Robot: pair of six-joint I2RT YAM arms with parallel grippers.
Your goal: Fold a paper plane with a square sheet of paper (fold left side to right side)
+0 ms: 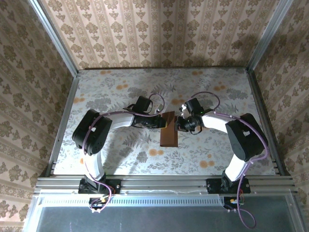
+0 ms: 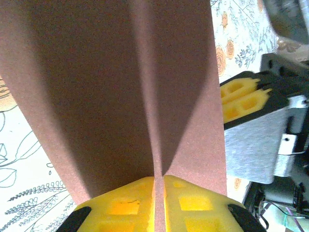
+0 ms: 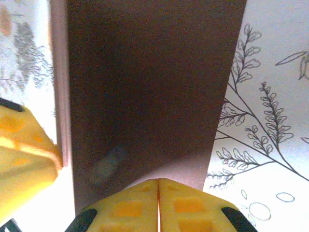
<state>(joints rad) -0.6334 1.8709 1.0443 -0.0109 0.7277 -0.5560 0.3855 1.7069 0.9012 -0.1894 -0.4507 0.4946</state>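
Observation:
The dark reddish-brown sheet of paper [image 1: 169, 134] lies mid-table as a narrow upright strip, doubled over. My left gripper [image 1: 162, 123] reaches its upper part from the left. In the left wrist view, that gripper [image 2: 159, 182] is shut on a raised layer of the sheet [image 2: 96, 87], which stands edge-on between the yellow fingers. My right gripper [image 1: 180, 123] comes in from the right. In the right wrist view its jaws [image 3: 158, 183] are shut, tips at the near edge of the paper [image 3: 145, 82], with nothing visible between them.
The table cover [image 1: 116, 96] is pale with grey ferns and orange blotches. Metal rails [image 1: 164, 182] run along the near edge, and patterned walls stand on three sides. The right gripper's fingers [image 2: 244, 99] sit close beside the paper, the left's fingers [image 3: 24, 154] are over it.

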